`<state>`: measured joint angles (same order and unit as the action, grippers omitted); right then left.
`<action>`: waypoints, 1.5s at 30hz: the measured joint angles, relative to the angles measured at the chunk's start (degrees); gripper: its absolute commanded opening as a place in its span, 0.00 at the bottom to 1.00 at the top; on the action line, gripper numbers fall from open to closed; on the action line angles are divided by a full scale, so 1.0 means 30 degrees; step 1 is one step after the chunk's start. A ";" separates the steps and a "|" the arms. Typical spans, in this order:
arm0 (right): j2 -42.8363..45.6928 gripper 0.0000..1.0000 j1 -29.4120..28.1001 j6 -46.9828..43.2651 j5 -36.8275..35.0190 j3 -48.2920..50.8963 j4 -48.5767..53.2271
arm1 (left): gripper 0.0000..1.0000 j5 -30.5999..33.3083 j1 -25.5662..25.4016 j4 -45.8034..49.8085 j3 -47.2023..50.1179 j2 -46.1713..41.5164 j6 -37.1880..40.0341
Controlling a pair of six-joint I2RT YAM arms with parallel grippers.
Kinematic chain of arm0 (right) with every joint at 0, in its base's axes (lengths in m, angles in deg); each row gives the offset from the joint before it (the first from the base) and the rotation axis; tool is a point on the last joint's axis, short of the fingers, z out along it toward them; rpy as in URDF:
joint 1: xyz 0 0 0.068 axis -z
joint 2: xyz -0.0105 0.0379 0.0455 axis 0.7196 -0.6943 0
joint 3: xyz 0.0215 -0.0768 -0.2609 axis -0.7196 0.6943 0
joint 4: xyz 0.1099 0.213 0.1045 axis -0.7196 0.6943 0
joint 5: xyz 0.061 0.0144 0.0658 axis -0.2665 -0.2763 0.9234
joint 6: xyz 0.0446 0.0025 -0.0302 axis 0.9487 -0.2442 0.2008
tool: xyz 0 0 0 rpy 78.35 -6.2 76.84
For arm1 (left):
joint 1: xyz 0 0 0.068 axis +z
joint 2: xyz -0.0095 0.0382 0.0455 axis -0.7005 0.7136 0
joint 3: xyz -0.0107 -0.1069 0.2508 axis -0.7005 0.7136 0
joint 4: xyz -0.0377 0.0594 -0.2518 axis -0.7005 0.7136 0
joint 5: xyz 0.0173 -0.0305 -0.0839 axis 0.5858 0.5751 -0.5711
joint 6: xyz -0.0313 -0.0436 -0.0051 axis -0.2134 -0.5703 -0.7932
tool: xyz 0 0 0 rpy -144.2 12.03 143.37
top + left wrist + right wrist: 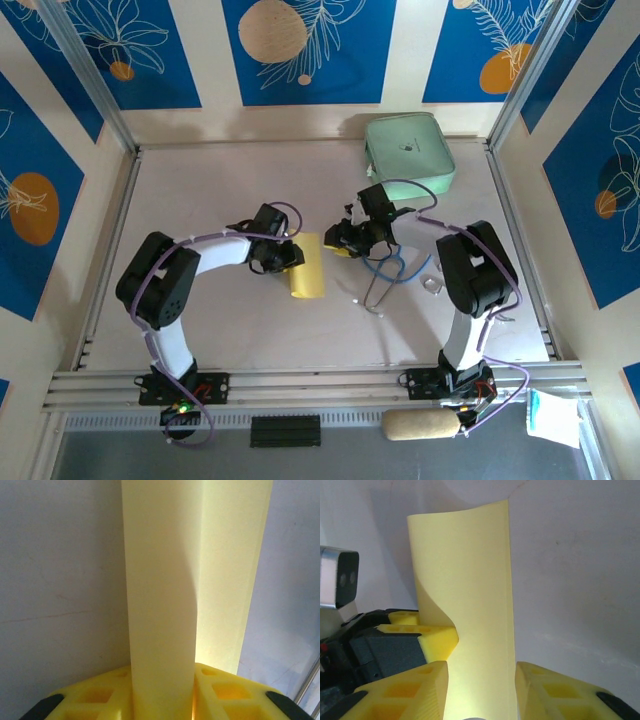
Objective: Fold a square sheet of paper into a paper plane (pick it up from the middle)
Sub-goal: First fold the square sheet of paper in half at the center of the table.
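The square sheet of paper (308, 267) is yellow, folded into a long curved strip, and lying on the table between both arms. My left gripper (290, 255) is shut on its left side, and the strip (165, 605) fills the gap between the yellow fingers (225, 695). My right gripper (336, 240) stands at the sheet's right side. There the paper (470, 595) lies beyond the open jaws of the right gripper (481, 680): the left finger (420, 690) does not touch it yet, and a thin gap stays at the right finger (545, 695). The paper plane is out of view.
A mint-green case (408, 152) lies at the back right of the table (200, 180). A blue looped cable (385, 268) and a small metal piece (432, 285) lie beside the right arm. The left gripper's finger (437, 640) is close to my right fingers.
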<state>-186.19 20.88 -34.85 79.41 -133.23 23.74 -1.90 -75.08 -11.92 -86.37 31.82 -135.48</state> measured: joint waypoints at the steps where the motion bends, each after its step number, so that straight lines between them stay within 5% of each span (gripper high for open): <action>1: -0.0131 0.38 -0.0044 0.0007 -0.0051 -0.0073 0.0036 | 0.32 0.0051 0.0000 0.0073 -0.0051 0.0036 -0.0015; 45: -0.1399 0.26 -0.0350 0.0211 0.1064 -0.0342 -0.0255 | 0.38 0.1341 -0.0634 0.2725 -0.1989 0.1392 -0.0299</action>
<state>-190.39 19.83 -34.21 82.60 -134.26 22.98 2.12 -76.98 -3.75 -92.34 35.99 -136.38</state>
